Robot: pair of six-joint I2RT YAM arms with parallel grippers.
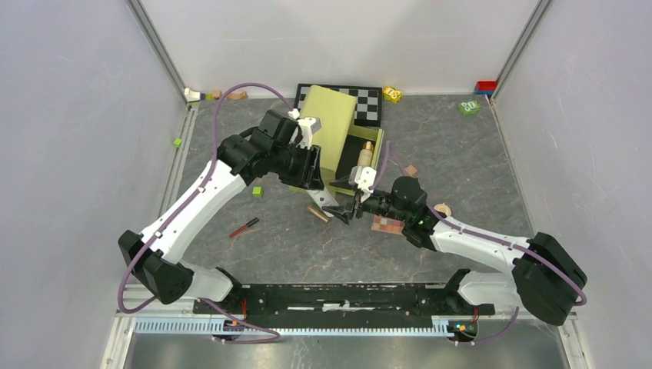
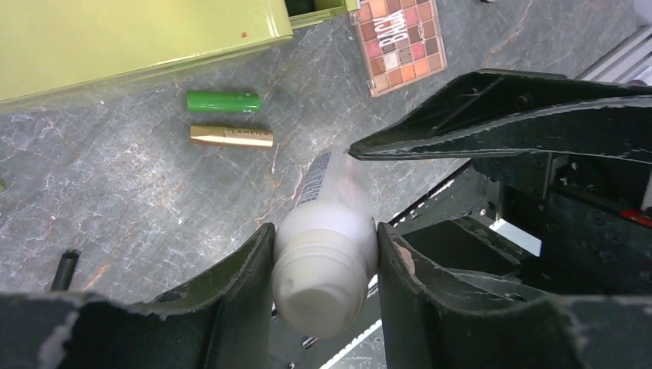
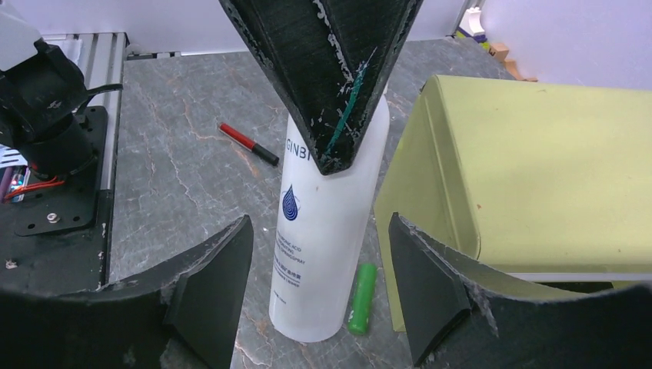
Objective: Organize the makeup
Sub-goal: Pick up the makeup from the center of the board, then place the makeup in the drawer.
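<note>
My left gripper (image 2: 324, 231) is shut on the cap end of the white bottle (image 2: 323, 269). In the right wrist view the bottle (image 3: 323, 231) is held tilted above the table beside the green box (image 3: 538, 177). My right gripper (image 3: 319, 224) is open, with a jaw on each side of the bottle and not touching it. A green tube (image 2: 224, 101) and a bronze tube (image 2: 231, 135) lie by the box. The eyeshadow palette (image 2: 400, 42) lies to the right. The red pencil (image 1: 244, 227) lies to the left. A beige gold-capped bottle (image 1: 367, 154) lies in the box.
The box drawer (image 1: 332, 123) stands open by the chequered board (image 1: 370, 104). A green cube (image 1: 257, 191) and a peach compact (image 1: 443, 208) lie on the table. The red pencil's black end (image 2: 64, 270) shows at the lower left. Small toys line the back wall.
</note>
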